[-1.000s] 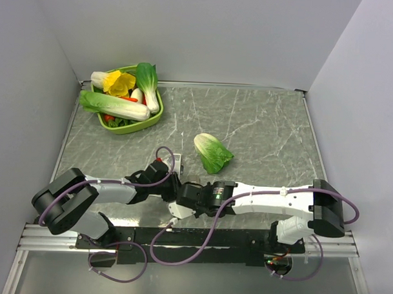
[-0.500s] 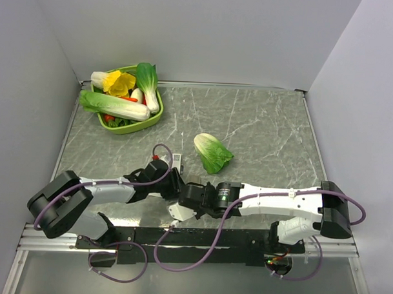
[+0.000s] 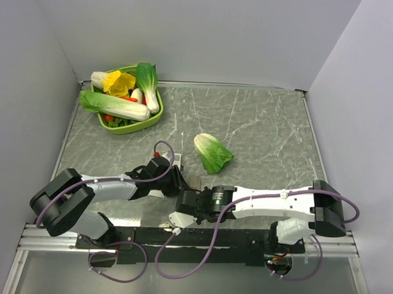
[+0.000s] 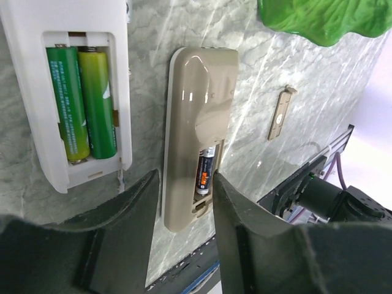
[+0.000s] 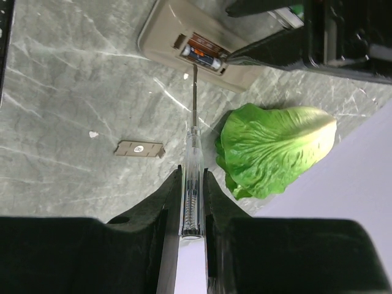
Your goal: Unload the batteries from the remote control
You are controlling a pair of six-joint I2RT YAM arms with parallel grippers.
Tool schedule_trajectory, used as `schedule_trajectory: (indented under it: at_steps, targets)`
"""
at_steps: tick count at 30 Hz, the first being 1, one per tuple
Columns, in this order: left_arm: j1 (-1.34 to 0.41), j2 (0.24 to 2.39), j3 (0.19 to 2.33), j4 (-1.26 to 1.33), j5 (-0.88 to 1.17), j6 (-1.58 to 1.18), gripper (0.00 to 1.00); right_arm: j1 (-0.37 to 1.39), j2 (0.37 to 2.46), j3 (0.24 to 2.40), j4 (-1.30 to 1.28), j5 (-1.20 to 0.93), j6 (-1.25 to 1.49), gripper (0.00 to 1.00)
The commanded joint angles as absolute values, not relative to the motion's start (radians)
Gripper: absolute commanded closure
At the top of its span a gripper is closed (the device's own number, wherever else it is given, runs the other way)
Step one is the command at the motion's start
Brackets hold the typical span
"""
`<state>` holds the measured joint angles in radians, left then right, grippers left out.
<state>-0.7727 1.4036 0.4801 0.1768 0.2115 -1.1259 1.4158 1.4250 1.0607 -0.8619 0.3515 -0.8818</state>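
In the left wrist view a white remote control [image 4: 67, 92] lies back up with its compartment open and two green batteries [image 4: 82, 104] inside. Beside it lies a beige remote control [image 4: 196, 104], also open, with one dark, orange-labelled battery [image 4: 204, 174] in it. My left gripper [image 4: 184, 184] straddles the beige remote's near end, its jaws still open. My right gripper [image 5: 192, 174] is shut on a clear-handled screwdriver [image 5: 193, 147]. The screwdriver's tip reaches the dark battery [image 5: 204, 56] in the beige remote [image 5: 165, 30]. Both grippers meet near the table's front [image 3: 182, 191].
A small beige battery cover [image 5: 139, 148] lies loose on the marble table [image 3: 262, 123]; it also shows in the left wrist view [image 4: 280, 113]. A green cabbage [image 3: 212, 153] lies just beyond the remotes. A green basket [image 3: 152, 119] of vegetables stands at the back left.
The right gripper has shifted slightly towards the near edge with the screwdriver. The left arm has moved only a little and stays at the remote.
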Motion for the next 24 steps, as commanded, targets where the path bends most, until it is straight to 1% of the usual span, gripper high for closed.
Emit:
schedule_trajectory:
  at_steps: [1,11,14,17,18,19,21,24]
  targets:
    - [-0.769,1.419,0.515,0.172,0.21,-1.101,0.56,1.44,1.468,1.109,-0.89,0.391,-0.931,1.0]
    - [-0.767,1.474,0.511,0.212,0.227,-1.091,0.6,1.466,1.565,1.152,-0.925,0.422,-0.957,1.0]
    - [-0.769,1.493,0.505,0.239,0.242,-1.094,0.64,1.468,1.597,1.18,-0.942,0.43,-0.957,1.0]
    - [-0.769,1.502,0.492,0.252,0.247,-1.1,0.72,1.468,1.597,1.16,-0.89,0.426,-0.954,1.0]
    - [-0.769,1.502,0.489,0.249,0.245,-1.104,0.75,1.465,1.574,1.116,-0.865,0.428,-0.951,1.0]
    - [-0.769,1.502,0.485,0.25,0.244,-1.104,0.76,1.465,1.556,1.085,-0.785,0.431,-0.947,1.0]
    - [-0.769,1.502,0.476,0.258,0.242,-1.112,0.8,1.46,1.501,0.998,-0.73,0.43,-0.936,1.0]
    - [-0.769,1.514,0.466,0.262,0.245,-1.121,0.84,1.46,1.453,0.934,-0.658,0.443,-0.882,1.0]
